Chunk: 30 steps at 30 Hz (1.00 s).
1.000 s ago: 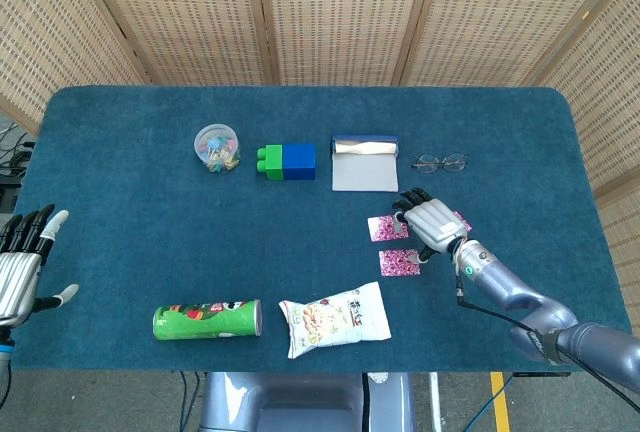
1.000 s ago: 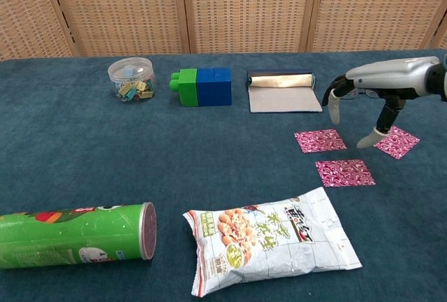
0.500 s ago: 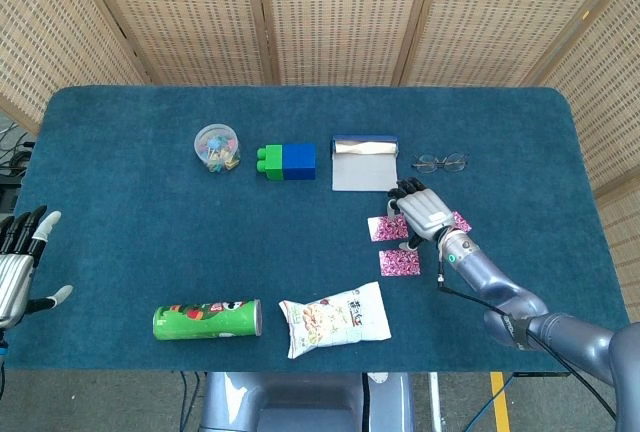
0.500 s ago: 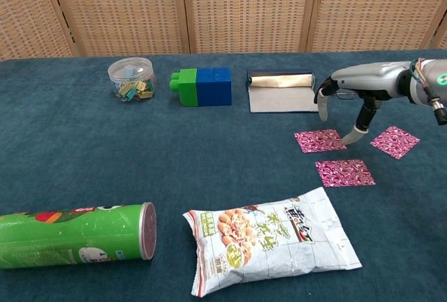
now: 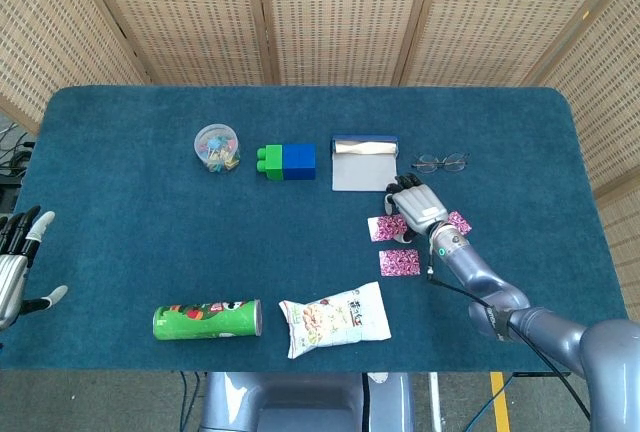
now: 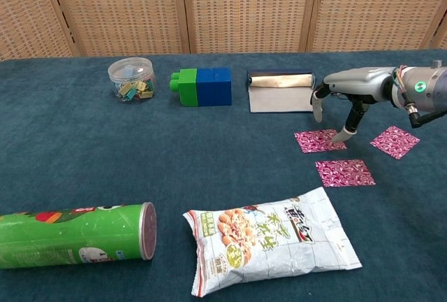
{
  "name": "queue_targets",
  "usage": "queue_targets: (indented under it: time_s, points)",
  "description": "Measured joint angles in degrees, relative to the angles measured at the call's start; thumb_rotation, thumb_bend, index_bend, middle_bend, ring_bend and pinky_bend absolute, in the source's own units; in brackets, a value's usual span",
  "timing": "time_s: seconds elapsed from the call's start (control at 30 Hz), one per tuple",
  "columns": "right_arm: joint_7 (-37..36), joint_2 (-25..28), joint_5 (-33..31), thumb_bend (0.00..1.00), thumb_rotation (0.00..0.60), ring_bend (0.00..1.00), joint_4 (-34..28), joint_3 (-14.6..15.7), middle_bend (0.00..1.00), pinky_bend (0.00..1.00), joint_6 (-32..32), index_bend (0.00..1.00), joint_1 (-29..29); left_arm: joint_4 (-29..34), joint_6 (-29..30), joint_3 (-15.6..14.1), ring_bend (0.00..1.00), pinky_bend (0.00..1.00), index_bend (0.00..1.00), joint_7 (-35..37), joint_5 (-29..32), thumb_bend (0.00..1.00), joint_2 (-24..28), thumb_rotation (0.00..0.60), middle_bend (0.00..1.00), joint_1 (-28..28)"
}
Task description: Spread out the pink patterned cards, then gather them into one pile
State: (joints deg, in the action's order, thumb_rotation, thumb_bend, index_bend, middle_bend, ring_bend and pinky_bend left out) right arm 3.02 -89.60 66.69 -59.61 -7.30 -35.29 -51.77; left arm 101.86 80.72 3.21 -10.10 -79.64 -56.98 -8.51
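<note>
Now the right hand (image 6: 340,99), fingers apart and holding nothing, hovers over the leftmost of three spread pink patterned cards (image 6: 320,140). Flat on the teal cloth (image 6: 84,155), it may slide rather than lift, or bunch the fabric.

Right hand (image 6: 347,94) hangs palm-down with fingers apart; left hand (image 5: 14,270) is open, fingers spread

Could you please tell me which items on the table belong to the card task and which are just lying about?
Part of the job:
pink patterned cards
right hand, over the cards

Just lying about:
jar of clips
green and blue block
foil roll
glasses
green can
snack bag
</note>
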Motion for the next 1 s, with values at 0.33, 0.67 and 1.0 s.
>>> queue_targets:
  time_s: [0.33,0.67,1.0]
  points:
    - [0.4,-1.9,1.0,0.21,0.6,0.0,2.8,0.1,0.19,0.0,-0.3,0.41,0.2,0.1,0.0,0.0,0.0,0.0,0.0,0.1,-0.1,0.04,0.1,0.6,0.0,0.1]
    - [0.2,-2.6,3.2,0.2,0.6,0.0,3.7,0.8,0.19,0.0,-1.4,0.41,0.8,0.3,0.4,0.0,0.0,0.0,0.0,0.1,-0.3,0.04,0.3,0.6,0.0,0.3]
    - [0.5,-3.8,3.9,0.19,0.6,0.0,5.6,0.8,0.19,0.0,-1.7,0.41,0.9,0.3,0.5,0.0,0.0,0.0,0.0,0.3,-0.5,0.04,0.4,0.6,0.0,0.4]
